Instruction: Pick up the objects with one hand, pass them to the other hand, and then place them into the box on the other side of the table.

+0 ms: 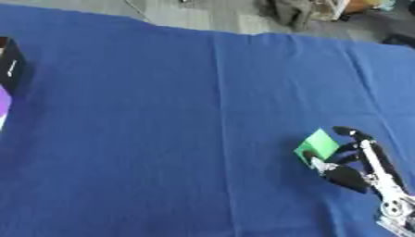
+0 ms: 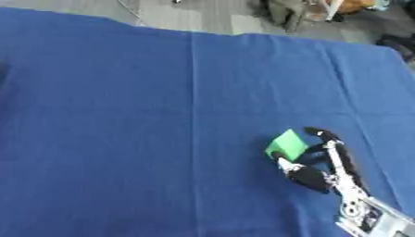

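A blue cloth (image 1: 186, 139) covers the table, with a crease running down it from the far edge toward the near one, a little right of centre. Low on the right side, the right hand (image 1: 354, 162) comes in from the lower right corner — black fingers, a silver frame behind them — and reaches with spread fingers around a small green block (image 1: 317, 145). The block sits tilted, one corner pointing away from the robot, with its bright upper face catching the light and a darker side face turned toward the near edge. The uppermost finger (image 2: 323, 134) stands clear of the block, while the thumb (image 2: 288, 165) comes in from the near side. Whether the block rests on the cloth or has been lifted just clear of it cannot be told from either view. At the far left edge, well apart from the hand and the block, a box (image 1: 8, 69) shows only in part — a black wall with a purple surface just below it; it appears in the left eye view alone. Beyond the cloth's far edge lies grey floor (image 1: 203, 16), with some dark clutter at the upper right that is too unclear to name.
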Available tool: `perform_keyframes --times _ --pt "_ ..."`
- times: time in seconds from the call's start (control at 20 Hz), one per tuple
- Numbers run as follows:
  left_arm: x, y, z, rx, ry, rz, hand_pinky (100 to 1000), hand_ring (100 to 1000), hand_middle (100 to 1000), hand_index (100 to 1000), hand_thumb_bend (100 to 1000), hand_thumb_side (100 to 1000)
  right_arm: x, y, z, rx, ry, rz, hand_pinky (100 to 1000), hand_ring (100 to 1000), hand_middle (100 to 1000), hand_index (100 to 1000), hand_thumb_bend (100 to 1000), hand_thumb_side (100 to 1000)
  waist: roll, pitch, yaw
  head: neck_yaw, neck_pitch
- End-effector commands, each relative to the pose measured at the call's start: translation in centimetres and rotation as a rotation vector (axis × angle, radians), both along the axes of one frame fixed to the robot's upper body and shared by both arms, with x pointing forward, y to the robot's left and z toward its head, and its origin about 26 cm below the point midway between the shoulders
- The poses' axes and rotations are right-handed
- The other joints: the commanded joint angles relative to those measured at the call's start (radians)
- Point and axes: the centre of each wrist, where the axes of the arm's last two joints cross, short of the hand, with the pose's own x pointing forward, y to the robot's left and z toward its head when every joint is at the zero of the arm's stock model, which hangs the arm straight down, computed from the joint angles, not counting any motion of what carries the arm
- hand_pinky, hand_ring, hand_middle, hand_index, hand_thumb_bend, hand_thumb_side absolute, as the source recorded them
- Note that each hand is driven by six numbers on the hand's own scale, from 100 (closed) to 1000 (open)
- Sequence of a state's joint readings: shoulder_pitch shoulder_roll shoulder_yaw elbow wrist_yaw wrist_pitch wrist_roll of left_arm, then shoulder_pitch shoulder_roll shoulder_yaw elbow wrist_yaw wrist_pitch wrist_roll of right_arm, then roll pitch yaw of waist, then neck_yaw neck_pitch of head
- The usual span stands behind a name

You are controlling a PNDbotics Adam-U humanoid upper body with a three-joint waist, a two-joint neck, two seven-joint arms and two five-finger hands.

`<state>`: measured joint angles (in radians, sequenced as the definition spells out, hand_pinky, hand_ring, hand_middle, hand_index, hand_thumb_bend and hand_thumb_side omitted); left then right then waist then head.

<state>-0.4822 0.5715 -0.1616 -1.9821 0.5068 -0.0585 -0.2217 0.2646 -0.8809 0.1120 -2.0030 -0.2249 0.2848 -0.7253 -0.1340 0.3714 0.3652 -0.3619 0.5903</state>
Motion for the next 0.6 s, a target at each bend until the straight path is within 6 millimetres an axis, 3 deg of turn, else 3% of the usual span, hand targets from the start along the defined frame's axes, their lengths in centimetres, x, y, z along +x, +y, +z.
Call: perform_keyframes --times 0.05,0.6 --pt "-0.34 -0.02 0.71 0.007 -0.025 -0.005 1000 1000 703 848 100 706 -0.21 0.09 -0.40 0.001 0.037 -0.010 624 684 829 826 490 322 0.007 -0.009 0.005 -0.002 -0.014" --pt "-0.32 0.01 0.92 -0.006 -0.032 -0.007 1000 1000 704 846 100 701 -0.32 0.41 -0.76 -0.027 0.077 -0.019 650 695 808 791 514 272 0.001 -0.010 0.015 -0.002 -0.012"
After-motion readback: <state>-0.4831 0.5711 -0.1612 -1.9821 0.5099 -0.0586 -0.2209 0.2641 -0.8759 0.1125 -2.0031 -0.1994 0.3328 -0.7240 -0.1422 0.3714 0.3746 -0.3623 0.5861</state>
